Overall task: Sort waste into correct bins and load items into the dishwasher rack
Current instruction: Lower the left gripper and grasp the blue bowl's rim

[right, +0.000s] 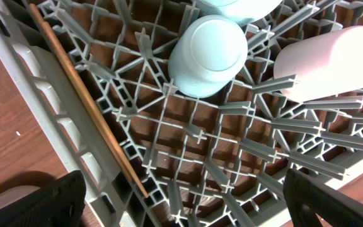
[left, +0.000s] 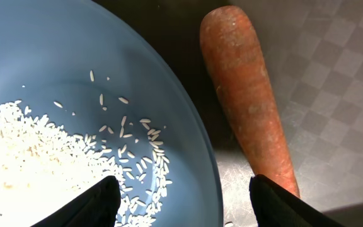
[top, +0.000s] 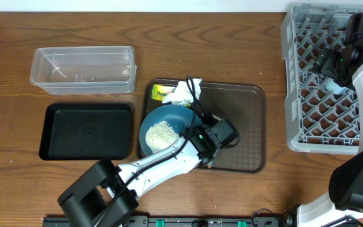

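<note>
The blue plate (top: 162,132) holding loose white rice (top: 161,133) sits on the left part of the brown serving tray (top: 244,101). In the left wrist view the orange carrot (left: 251,94) lies on the tray just right of the plate's rim (left: 188,126). My left gripper (left: 184,208) is open, one finger over the rice (left: 30,157), the other over the carrot's thin end. A yellow-green wrapper (top: 164,93) and a white napkin (top: 184,91) lie at the tray's back left. My right gripper (right: 188,208) is open and empty over the grey rack (right: 169,120), where a chopstick (right: 87,101), a light-blue upturned vessel (right: 207,53) and a white cup (right: 333,60) rest.
The clear tub (top: 80,69) stands at the back left with the black tray (top: 87,131) in front of it. The rack (top: 320,82) fills the right side, with my right arm (top: 358,44) above it. My left arm (top: 156,164) reaches in from the front.
</note>
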Tool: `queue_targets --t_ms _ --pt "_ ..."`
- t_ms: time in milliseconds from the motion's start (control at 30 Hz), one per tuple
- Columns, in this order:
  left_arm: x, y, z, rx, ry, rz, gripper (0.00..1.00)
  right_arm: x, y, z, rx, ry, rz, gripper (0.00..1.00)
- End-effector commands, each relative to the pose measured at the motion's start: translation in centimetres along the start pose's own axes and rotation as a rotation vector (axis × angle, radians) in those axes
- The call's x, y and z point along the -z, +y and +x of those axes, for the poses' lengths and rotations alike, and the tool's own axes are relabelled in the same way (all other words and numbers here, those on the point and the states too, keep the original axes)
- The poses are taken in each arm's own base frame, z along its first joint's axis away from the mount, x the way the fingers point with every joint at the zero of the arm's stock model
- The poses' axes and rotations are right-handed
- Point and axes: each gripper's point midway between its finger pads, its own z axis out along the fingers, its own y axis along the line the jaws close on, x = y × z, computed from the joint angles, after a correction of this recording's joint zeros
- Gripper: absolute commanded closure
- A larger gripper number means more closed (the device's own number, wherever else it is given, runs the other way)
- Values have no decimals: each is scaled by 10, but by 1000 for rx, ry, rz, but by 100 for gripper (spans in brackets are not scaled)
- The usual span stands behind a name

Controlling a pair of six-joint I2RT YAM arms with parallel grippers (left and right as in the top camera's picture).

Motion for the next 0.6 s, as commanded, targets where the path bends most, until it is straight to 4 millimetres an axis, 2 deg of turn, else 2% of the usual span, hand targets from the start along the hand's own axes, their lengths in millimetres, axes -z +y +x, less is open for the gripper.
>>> queue_targets --t_ms 0,333,567 --pt "-8 5 12 -5 31 -30 31 0 -3 -1 10 -5 15 1" --pt "-13 8 21 -11 54 -38 32 0 -3 -1 10 -5 15 1" --pt "-13 7 20 -10 50 -35 47 0 -3 -1 10 -5 15 1"
